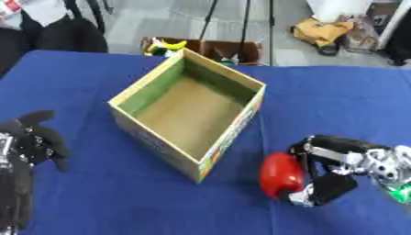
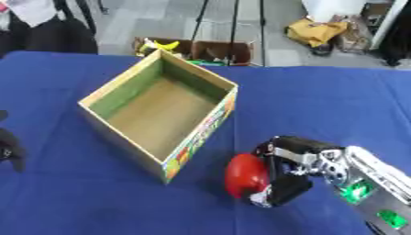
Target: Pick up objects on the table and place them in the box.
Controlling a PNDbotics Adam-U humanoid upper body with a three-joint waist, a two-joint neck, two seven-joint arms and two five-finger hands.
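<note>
One red object (image 1: 279, 175) is seen in the left eye view, clasped by the right hand (image 1: 325, 176) near the tabletop's front edge; the left hand (image 1: 32, 140) rests released at the left edge. Nothing is seen inside the box (image 2: 210, 120) in the right eye view, so placing remains.

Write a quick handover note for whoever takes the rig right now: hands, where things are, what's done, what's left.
Right hand: curled around the red object, low by the blue table, right of the box.
Left hand: idle, open, at the left edge.
Box: open, nothing visible inside.
Done: red object gripped.
Left: lift it, carry it left over the box wall, release inside.
</note>
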